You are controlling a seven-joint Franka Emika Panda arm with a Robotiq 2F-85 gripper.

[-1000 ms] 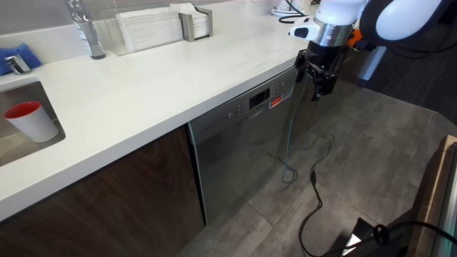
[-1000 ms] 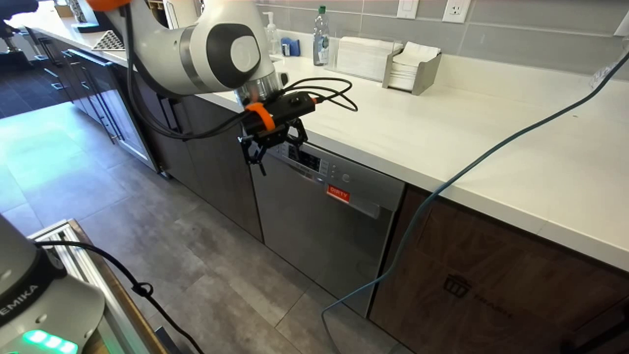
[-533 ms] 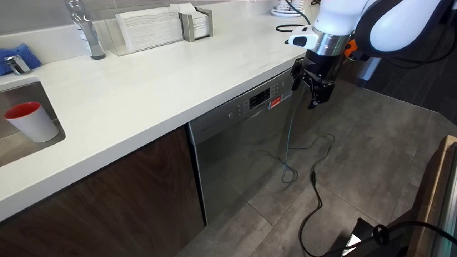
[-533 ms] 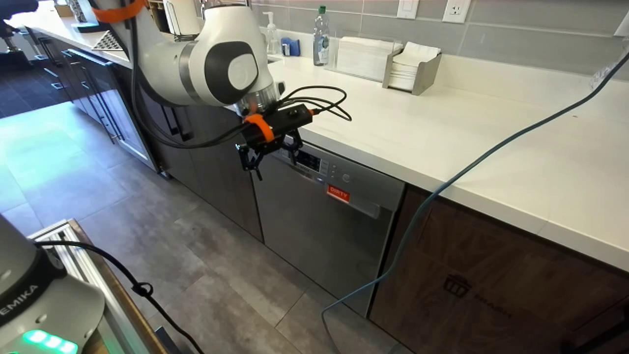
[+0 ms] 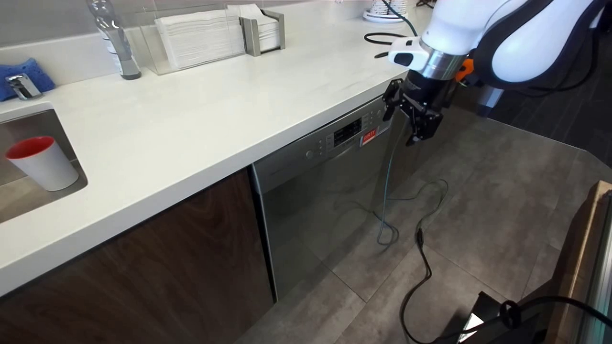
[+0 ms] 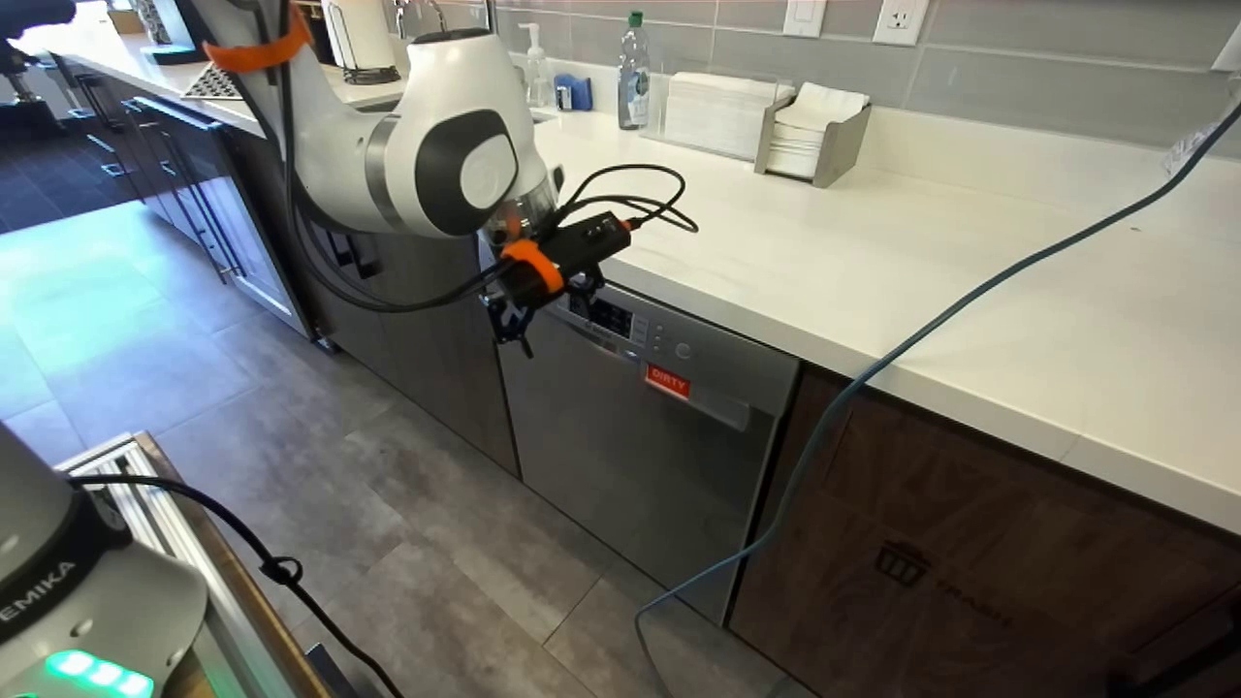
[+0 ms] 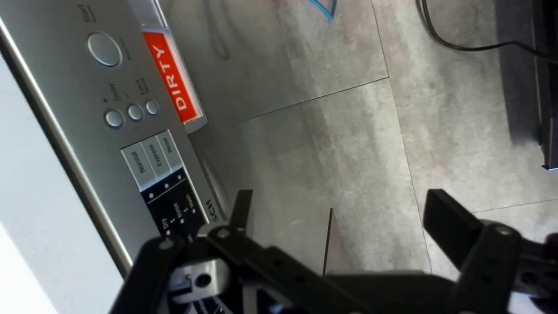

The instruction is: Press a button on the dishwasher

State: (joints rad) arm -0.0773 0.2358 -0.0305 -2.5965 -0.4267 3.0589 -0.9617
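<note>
The grey dishwasher (image 5: 315, 220) stands under the white counter and shows in both exterior views (image 6: 620, 456). In the wrist view its control panel (image 7: 87, 109) runs down the left side, with a large round Start button (image 7: 104, 49), three small round buttons (image 7: 135, 112), Normal, Express and Rinse keys (image 7: 152, 159), and a dark display (image 7: 178, 205) partly hidden by a finger. No red light shows in the display. My gripper (image 7: 341, 196) is open and empty, pointing down in front of the panel. In both exterior views (image 5: 399, 130) it hangs just below the counter's edge (image 6: 557, 328).
A red DIRTY tag (image 7: 171, 76) sits on the dishwasher's handle. The counter (image 5: 191, 119) overhangs the panel. A blue-green cable (image 6: 824, 417) hangs in front of the counter. Dark wooden cabinets (image 6: 970, 523) flank the dishwasher. Napkin holders (image 6: 814, 136) stand at the back.
The arm and gripper have moved down and a little closer to the dishwasher's panel, and the gripper has tilted slightly. It stays open. The dishwasher has not changed.
</note>
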